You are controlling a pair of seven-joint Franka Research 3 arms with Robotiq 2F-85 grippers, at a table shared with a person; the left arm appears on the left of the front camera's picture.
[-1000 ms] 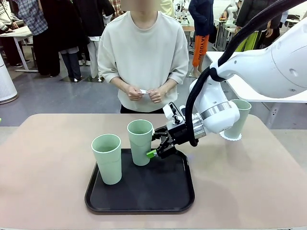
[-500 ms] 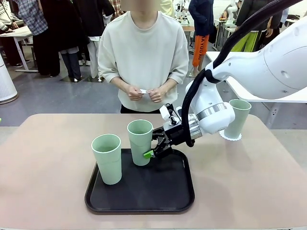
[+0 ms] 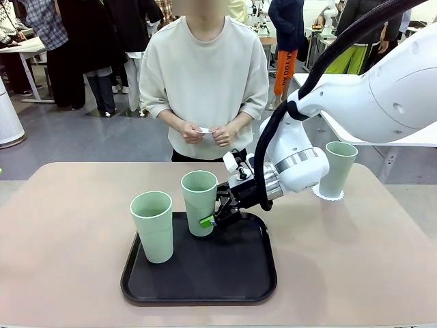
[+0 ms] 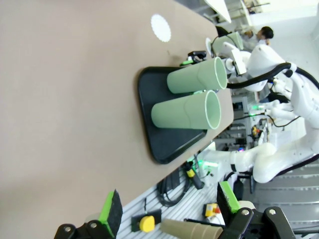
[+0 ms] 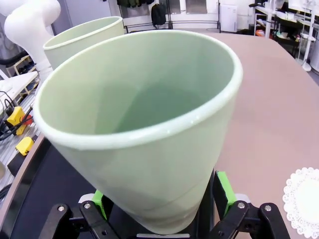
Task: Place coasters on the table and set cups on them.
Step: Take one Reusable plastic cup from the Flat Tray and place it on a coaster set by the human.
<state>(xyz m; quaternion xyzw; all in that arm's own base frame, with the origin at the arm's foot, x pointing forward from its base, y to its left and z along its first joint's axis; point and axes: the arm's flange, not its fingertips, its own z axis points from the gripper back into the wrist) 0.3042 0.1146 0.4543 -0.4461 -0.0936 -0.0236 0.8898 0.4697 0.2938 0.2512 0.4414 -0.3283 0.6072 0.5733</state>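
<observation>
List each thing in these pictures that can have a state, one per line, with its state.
Left gripper: open, empty.
Right gripper: open, jaws either side of back cup.
Back cup: upright on tray, empty.
Front cup: upright on tray, empty.
Far cup: upright on a coaster.
Bare coaster: flat on table, nothing on it.

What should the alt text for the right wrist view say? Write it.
A pale green cup stands on a black tray, straddled by the open right gripper. A second cup stands behind it; a white paper coaster lies on the table.
</observation>
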